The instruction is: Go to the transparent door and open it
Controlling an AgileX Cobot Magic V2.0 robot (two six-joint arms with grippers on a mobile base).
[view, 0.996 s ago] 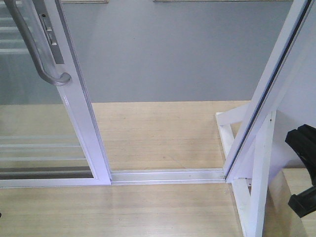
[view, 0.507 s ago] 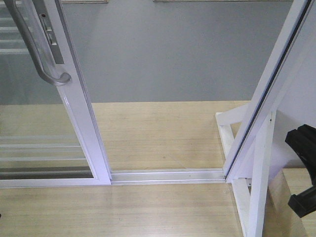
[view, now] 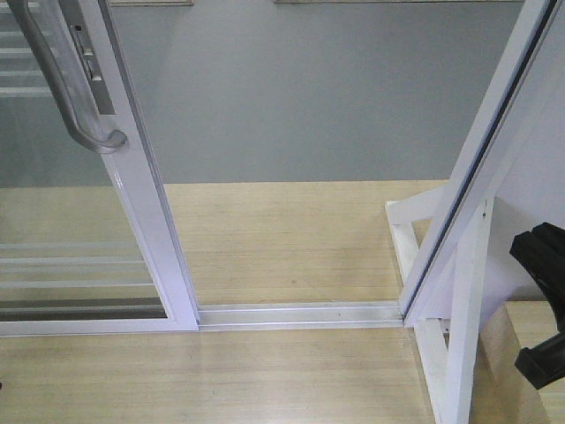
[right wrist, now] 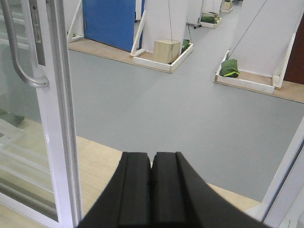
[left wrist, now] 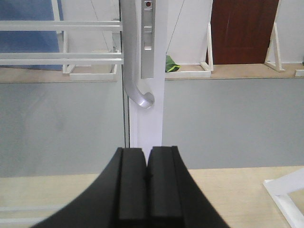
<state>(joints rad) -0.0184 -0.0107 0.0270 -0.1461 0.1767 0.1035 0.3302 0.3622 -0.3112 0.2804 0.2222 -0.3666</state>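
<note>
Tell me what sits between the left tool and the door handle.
Nothing: the left wrist view shows only the door's white frame between the left tool and the handle.

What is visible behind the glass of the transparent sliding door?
Through the transparent white-framed sliding door: grey floor and thin horizontal white bars. What lies behind its white frame is hidden.

Pale wood floor point(view: 265, 371) carries a white door track point(view: 300, 314), grey floor point(view: 309, 97) beyond.
</note>
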